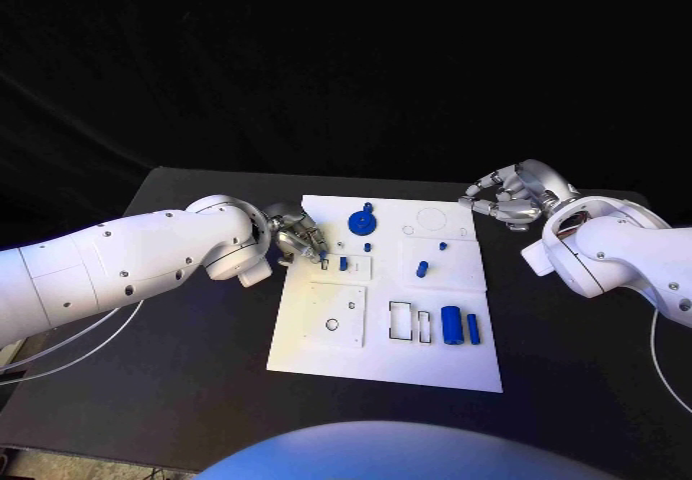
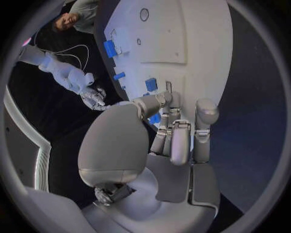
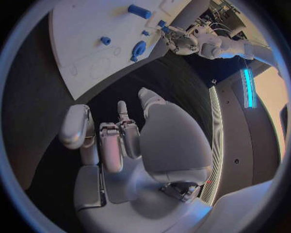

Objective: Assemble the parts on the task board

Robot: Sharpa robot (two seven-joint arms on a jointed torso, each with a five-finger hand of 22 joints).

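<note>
Head view: the left hand (image 1: 297, 240) sits at the board's (image 1: 387, 365) left edge, its fingers bunched over a small blue part (image 1: 343, 264). The fingertips hide the contact, so I cannot tell whether they pinch the part or only touch it. The board is a flat, matte white plate with outlined cut-outs. Just beyond the fingers lies a round blue disc (image 1: 361, 220). Farther off lie a short peg (image 1: 421, 268), two blue cylinders (image 1: 453, 324) side by side, and two rectangular frames (image 1: 401, 318). The right hand (image 1: 509, 198) is off the board's far right corner, over black table (image 1: 188, 390), with its silver fingers curled in and nothing in them.

Left wrist view: the smooth grey palm covers much of the scene. The fingers (image 2: 182, 141) bend down together toward the board (image 2: 194, 43), and the thumb (image 2: 154, 103) reaches across them. A blue part (image 2: 151, 84) lies just past the thumb tip, and more blue shows under the fingers, mostly hidden. The grip cannot be made out here either.

Right wrist view: the right hand's fingers (image 3: 115, 143) are curled narrowly over dark table, holding nothing. The board (image 3: 85, 34) lies well beyond them, bearing the disc (image 3: 138, 49) and a peg (image 3: 139, 11), with the left hand (image 3: 182, 41) at its far side.
</note>
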